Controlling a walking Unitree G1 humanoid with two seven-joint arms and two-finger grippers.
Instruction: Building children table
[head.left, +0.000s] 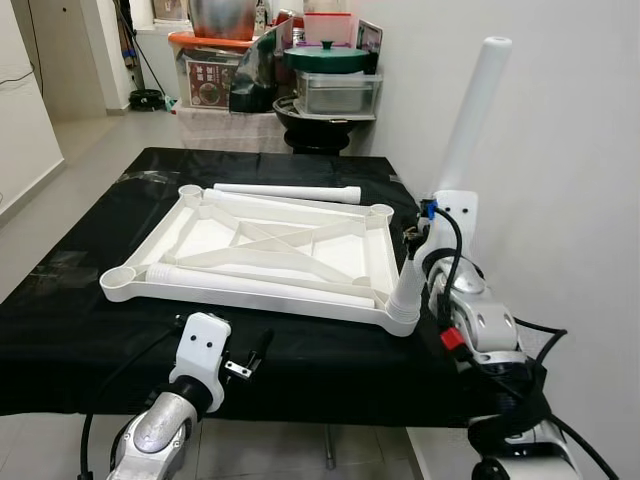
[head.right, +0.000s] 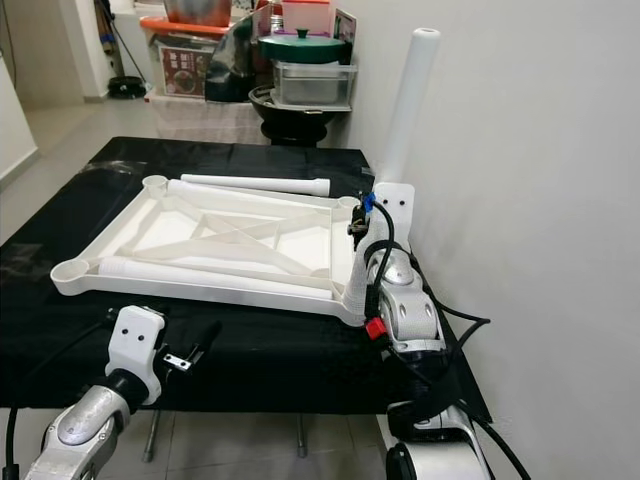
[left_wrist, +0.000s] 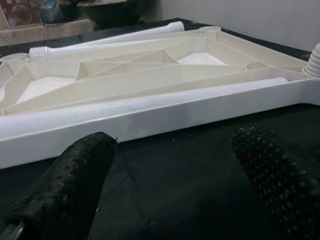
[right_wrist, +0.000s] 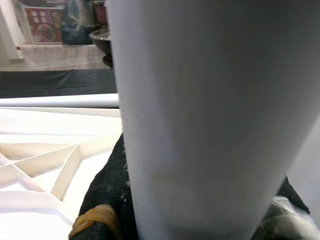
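Observation:
A white children's table top (head.left: 165, 235) lies upside down on the black-covered table (head.left: 90, 330). My right gripper (head.left: 422, 238) is shut on a white table leg (head.left: 470, 120) that stands nearly upright. The leg's threaded end (head.left: 405, 300) sits at the top's near right corner socket. In the right wrist view that leg (right_wrist: 200, 120) looms close, with a black finger (right_wrist: 107, 200) against it. A second leg (head.left: 260, 283) lies inside the top along its near rim. A third leg (head.left: 290, 191) lies across its far edge. My left gripper (left_wrist: 170, 165) is open just before the near rim, holding nothing.
A white wall (head.left: 560, 150) runs close along the right side of the table. Behind the table stand stacked storage boxes, a metal tray and a green-lidded pot (head.left: 325, 58). Tiled floor (head.left: 70, 170) opens to the left.

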